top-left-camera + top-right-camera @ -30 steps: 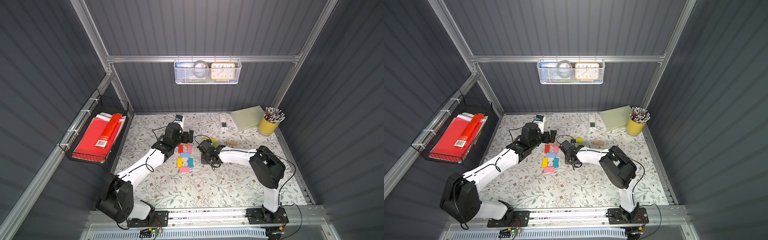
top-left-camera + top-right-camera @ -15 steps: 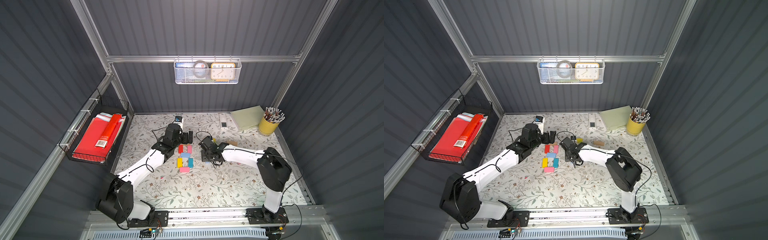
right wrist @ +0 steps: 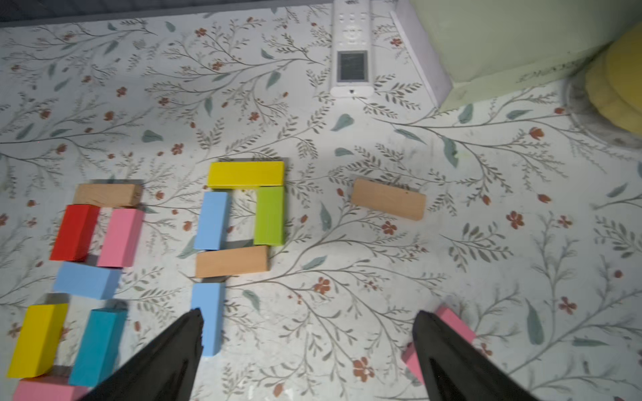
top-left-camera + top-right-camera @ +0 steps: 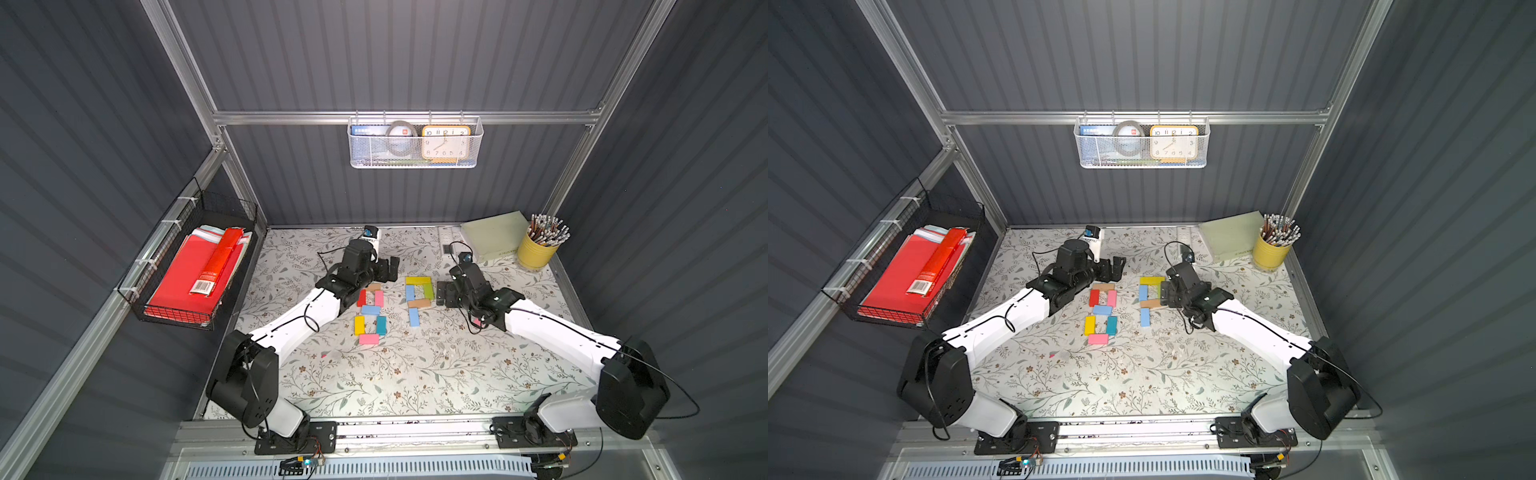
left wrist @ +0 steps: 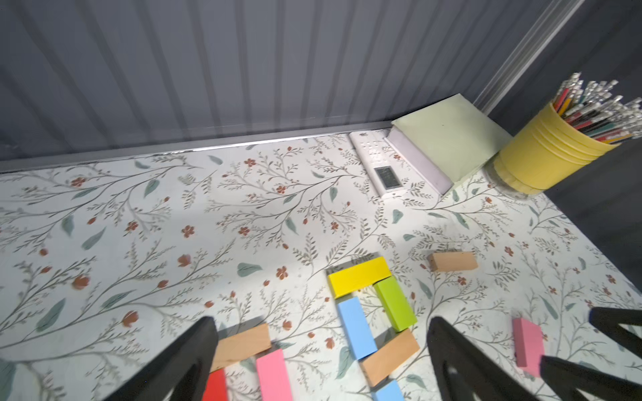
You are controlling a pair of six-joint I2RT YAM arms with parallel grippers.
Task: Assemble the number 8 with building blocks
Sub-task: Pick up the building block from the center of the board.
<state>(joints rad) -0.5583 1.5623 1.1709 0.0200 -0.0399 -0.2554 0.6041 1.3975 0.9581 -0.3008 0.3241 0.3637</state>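
I count one number 8 [image 4: 370, 309] done: seven building blocks lie flat on the table [image 4: 415, 374] near the left gripper [image 5: 321, 321], with tan on top, red and pink sides, a light blue bar, yellow and teal sides and a pink base, closing two loops. Beside it, on the right arm's side, a second figure [image 4: 419, 303] is only partial: yellow top block [image 3: 246, 174], light blue side block [image 3: 212, 220], green block [image 3: 269, 215], tan middle block [image 3: 231, 261], lower light blue block [image 3: 207, 317]. I judge its lower loop lacks the other side and the base, so two placements are left. Spares: a loose tan block [image 3: 388, 199] lies apart, and a loose pink block [image 3: 457, 324] is partly hidden behind one finger of the right gripper [image 3: 309, 314]. Both claws stand wide apart with nothing between the fingers. Containers: the white mesh basket [image 4: 415, 160] on the back wall holds a clock [image 4: 445, 143], a tape roll [image 4: 401, 133] and something blue I can't identify. The black wire basket [image 4: 178, 313] on the side wall holds red folders [image 4: 174, 282] and a long red carton [image 4: 216, 262]. The yellow cup [image 4: 536, 255] holds pencils [image 4: 546, 228].
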